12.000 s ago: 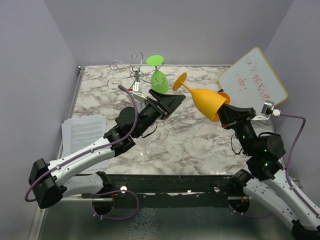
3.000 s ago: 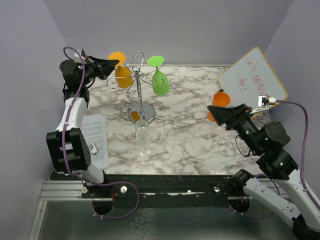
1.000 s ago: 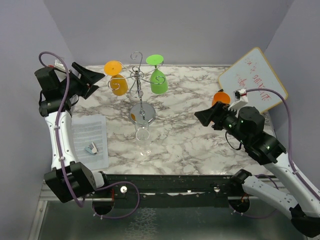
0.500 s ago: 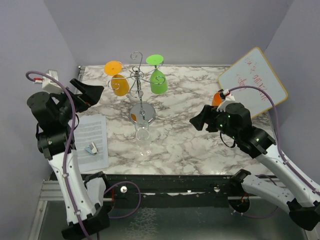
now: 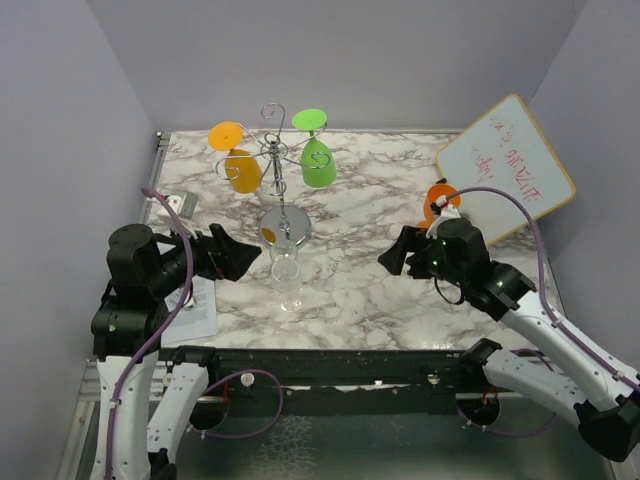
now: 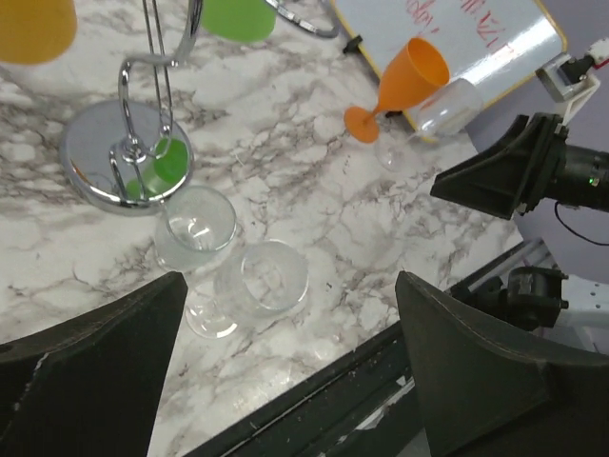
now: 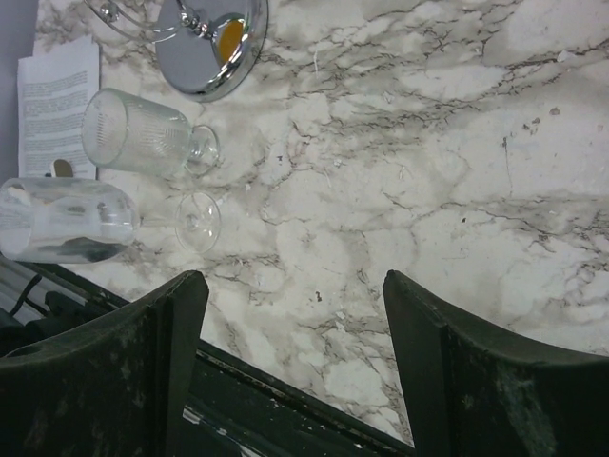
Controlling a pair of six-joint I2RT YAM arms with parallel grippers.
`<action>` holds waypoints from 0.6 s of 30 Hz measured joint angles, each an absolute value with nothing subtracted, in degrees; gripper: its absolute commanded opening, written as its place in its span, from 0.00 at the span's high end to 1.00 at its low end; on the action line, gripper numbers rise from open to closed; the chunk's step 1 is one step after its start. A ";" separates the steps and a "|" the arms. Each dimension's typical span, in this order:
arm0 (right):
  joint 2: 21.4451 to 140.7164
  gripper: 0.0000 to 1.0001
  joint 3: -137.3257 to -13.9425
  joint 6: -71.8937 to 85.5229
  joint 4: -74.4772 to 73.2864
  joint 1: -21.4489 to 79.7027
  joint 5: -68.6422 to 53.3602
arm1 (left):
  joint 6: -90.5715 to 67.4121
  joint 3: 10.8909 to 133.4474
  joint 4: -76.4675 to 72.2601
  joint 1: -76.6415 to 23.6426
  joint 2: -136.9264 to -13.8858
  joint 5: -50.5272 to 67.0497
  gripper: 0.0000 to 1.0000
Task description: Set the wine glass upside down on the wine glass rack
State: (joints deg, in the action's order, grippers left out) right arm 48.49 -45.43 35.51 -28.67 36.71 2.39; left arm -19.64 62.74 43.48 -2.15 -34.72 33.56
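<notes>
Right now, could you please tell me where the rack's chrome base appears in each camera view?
Top external: the base sits left of centre, just behind the clear glasses.
Left wrist: the base is at upper left, above the clear glasses.
Right wrist: the base is at the top edge, left of centre, partly cut off.
Shared landmark: the clear glasses lie next to the base in all three views.

Plain lilac walls [image 5: 350, 60]; grey-veined marble tabletop [image 5: 380, 200].

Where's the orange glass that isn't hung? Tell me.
Top view: the orange glass sits on the table's right side, by the whiteboard's lower-left edge, just beyond the right arm.
</notes>
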 measured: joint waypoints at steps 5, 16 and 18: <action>50.37 0.19 -44.80 36.56 -28.12 36.71 2.26 | -19.20 56.12 46.00 -4.01 -36.32 33.58 0.10; 54.87 0.21 -38.92 40.10 -18.81 36.71 -1.04 | -24.47 49.39 42.04 -4.45 -46.46 33.39 0.11; 55.46 0.22 -37.93 40.97 -16.97 36.71 -1.98 | -25.47 48.84 41.04 -5.08 -46.98 33.34 0.13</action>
State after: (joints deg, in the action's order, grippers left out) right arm 55.46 -37.93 40.97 -16.97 36.71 -1.98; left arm -25.47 48.84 41.04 -5.08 -46.98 33.34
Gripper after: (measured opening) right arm 0.793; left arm 0.902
